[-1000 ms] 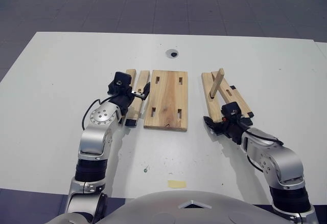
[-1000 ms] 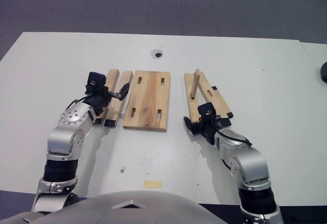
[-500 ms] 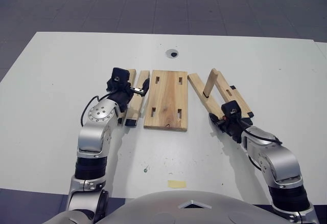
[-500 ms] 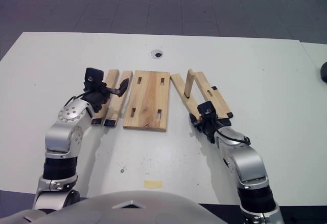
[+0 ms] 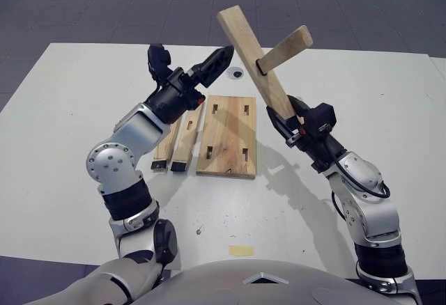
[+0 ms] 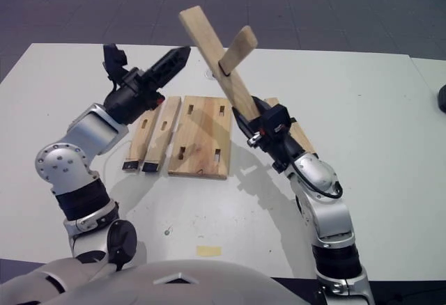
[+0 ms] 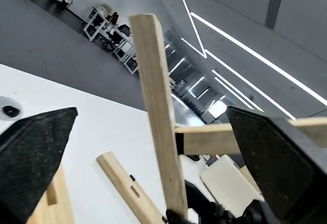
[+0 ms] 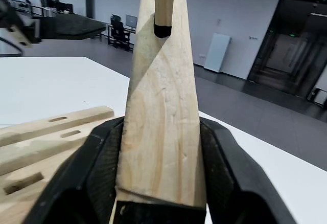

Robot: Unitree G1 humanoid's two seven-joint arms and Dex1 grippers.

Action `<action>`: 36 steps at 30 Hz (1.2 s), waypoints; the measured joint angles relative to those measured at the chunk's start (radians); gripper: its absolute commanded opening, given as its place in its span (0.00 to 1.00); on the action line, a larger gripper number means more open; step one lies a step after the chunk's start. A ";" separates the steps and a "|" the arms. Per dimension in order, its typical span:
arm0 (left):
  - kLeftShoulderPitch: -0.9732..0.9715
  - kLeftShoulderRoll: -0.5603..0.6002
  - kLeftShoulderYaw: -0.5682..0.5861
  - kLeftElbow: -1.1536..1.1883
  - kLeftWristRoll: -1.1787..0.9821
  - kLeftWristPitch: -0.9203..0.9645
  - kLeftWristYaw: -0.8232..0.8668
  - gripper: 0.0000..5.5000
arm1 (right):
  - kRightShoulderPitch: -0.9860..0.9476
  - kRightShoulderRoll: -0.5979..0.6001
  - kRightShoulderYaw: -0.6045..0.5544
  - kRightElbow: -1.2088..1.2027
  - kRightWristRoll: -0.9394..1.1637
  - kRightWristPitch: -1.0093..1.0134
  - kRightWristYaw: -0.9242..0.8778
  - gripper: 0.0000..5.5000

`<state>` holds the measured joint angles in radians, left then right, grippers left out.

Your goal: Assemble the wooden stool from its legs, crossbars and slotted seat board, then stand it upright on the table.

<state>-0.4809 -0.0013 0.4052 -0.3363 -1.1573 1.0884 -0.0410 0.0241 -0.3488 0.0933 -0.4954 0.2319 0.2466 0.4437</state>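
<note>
No readable text, label, number or sign appears on anything here.

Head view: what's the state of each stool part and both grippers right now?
held leg: off the table, tilted.
crossbar: plugged into the held leg, sticking out sideways.
right gripper: shut on the held leg.
left gripper: open, empty, in the air.
seat board: flat on the table, slots empty.
left legs: flat, side by side, beside the seat board.
right leg: flat on the table.
</note>
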 measured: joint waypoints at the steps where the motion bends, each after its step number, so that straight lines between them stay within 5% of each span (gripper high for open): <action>1: -0.006 0.004 0.000 0.003 -0.034 0.007 0.027 0.98 | 0.003 -0.002 0.007 -0.003 0.001 -0.010 0.016 0.37; 11: -0.030 0.085 -0.007 0.045 -0.278 -0.033 0.205 0.70 | 0.037 -0.040 0.068 -0.047 0.031 -0.044 0.136 0.37; 27: 0.016 0.241 -0.098 -0.003 -0.329 -0.134 0.157 0.20 | 0.030 -0.016 0.063 -0.048 0.051 -0.021 0.102 0.37; 31: 0.017 0.260 -0.121 -0.005 -0.311 -0.153 0.134 0.19 | 0.028 -0.016 0.062 -0.048 0.051 -0.011 0.094 0.37; 36: 0.017 0.302 -0.148 -0.038 -0.236 -0.182 0.105 0.19 | 0.028 -0.015 0.062 -0.047 0.051 0.005 0.081 0.55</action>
<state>-0.4639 0.3010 0.2569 -0.3741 -1.3934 0.9062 0.0645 0.0522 -0.3640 0.1554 -0.5424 0.2825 0.2521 0.5249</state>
